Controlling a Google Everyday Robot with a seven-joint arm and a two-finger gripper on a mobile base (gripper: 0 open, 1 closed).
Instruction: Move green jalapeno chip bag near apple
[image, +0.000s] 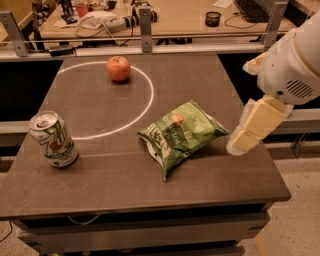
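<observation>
Claw (241, 144) angled down beside chip bag (181, 132)

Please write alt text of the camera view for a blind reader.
A green chip bag lies on a table, the robot's gripper close by its right edge. A red apple sits at the far side, a soda can front left.
</observation>
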